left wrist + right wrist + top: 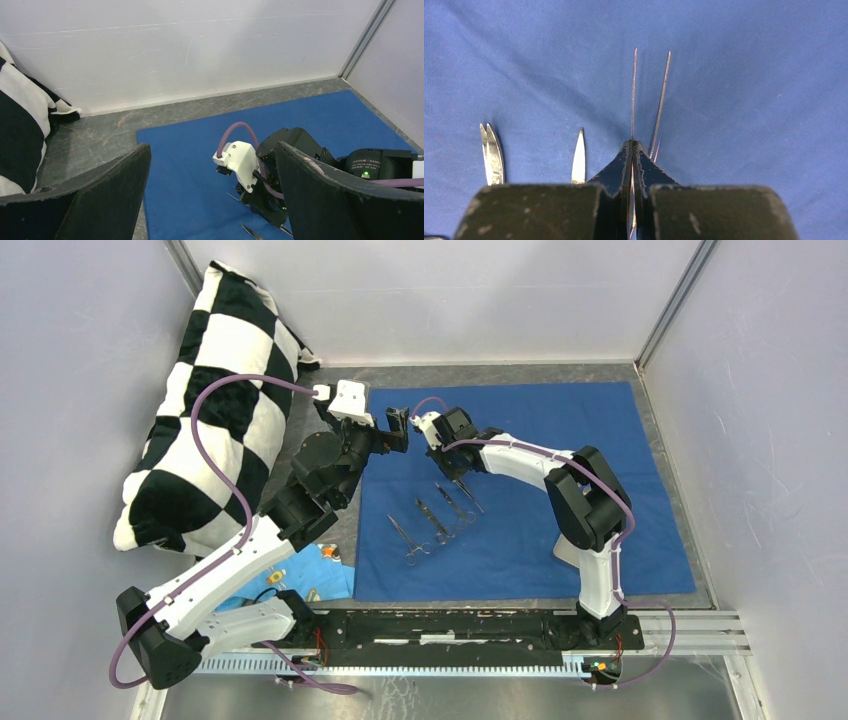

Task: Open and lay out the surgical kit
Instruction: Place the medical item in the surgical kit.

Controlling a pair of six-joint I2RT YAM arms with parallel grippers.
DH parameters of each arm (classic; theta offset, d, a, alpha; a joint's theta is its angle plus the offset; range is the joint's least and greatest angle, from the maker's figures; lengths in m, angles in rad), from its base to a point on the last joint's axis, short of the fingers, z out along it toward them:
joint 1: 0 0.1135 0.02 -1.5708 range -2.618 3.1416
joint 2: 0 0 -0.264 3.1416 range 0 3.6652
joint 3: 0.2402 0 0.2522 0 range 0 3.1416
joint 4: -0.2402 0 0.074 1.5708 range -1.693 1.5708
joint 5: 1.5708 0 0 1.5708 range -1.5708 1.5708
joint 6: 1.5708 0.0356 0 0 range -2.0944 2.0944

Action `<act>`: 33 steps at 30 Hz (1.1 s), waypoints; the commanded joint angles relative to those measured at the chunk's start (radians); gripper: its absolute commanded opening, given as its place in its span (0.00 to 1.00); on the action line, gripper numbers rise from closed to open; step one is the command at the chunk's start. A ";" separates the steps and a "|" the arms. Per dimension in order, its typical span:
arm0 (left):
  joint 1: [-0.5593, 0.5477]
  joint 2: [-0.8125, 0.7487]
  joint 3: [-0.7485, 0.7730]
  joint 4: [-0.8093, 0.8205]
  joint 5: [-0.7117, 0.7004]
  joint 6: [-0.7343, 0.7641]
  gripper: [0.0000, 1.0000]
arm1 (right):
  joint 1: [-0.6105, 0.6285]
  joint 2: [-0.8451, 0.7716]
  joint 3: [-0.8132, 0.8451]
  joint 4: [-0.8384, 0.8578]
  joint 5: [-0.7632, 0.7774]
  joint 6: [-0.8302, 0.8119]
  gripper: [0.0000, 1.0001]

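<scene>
Here your right gripper (633, 150) is clamped on the tweezers (663, 90), prongs ahead over the cloth (749, 75), likely to lay them right of the scissors (491, 150); your left gripper (398, 430) hangs agape.

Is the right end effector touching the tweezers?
Touching. The right wrist view shows the right end effector shut on the tweezers, prongs sticking out ahead.
</scene>
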 commanded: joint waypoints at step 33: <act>0.001 -0.002 0.057 0.000 0.031 -0.009 1.00 | 0.002 -0.602 -0.437 -0.051 0.208 0.150 0.37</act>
